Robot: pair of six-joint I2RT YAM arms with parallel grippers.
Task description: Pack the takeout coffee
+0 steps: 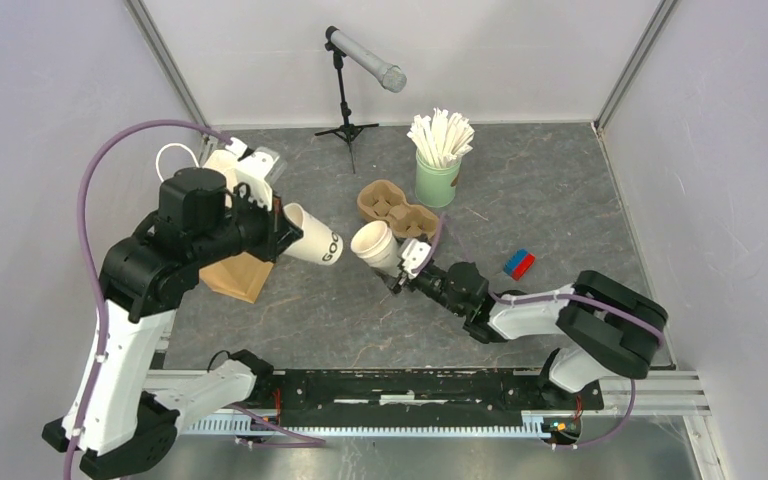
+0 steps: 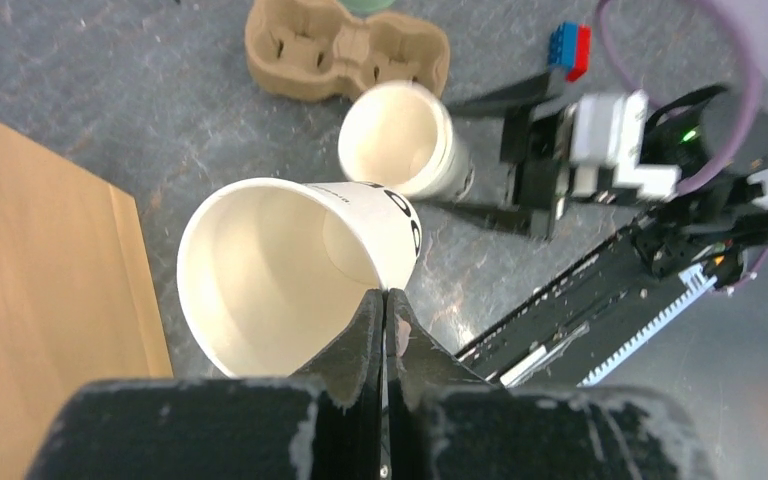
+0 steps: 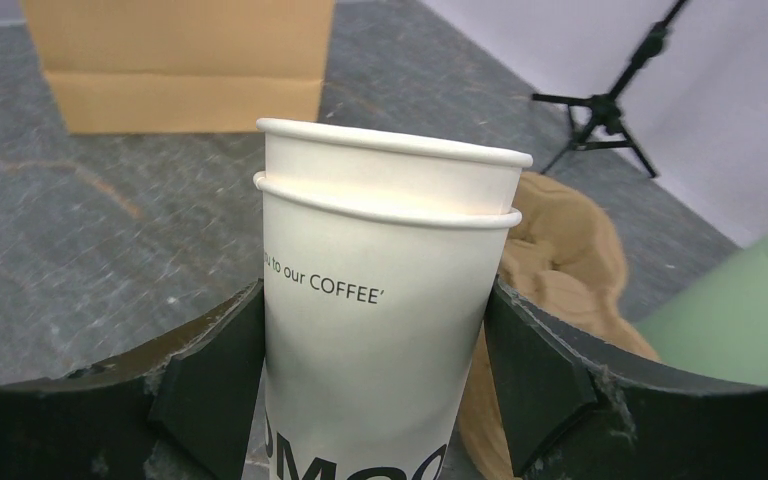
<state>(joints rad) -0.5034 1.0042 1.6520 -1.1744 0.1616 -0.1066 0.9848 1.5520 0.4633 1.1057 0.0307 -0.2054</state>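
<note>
Pinching by its rim the lidless white printed paper cup point(image 1: 315, 241), the left hand point(image 1: 278, 229) holds it aloft, base pointing right, just right of the brown paper bag point(image 1: 235, 276); the right hand point(image 1: 401, 266) clasps nested white paper cups point(image 1: 374, 243).

The bench point(image 1: 550, 200) is a dark grey slab with pale marbled veins and a few rusty streaks. Plain walls close it in on three sides: a white back wall point(image 1: 260, 60) along the far edge, and a lilac-tinted left wall point(image 1: 30, 120) and right wall point(image 1: 730, 150). Slanting metal posts point(image 1: 165, 60) mark the two far corners. Near the middle of the far edge a grey microphone point(image 1: 365, 58) sits tilted on a black tripod stand point(image 1: 345, 115). An aluminium rail point(image 1: 680, 385) runs along the near edge. The light is even and soft, and shadows are faint.
</note>
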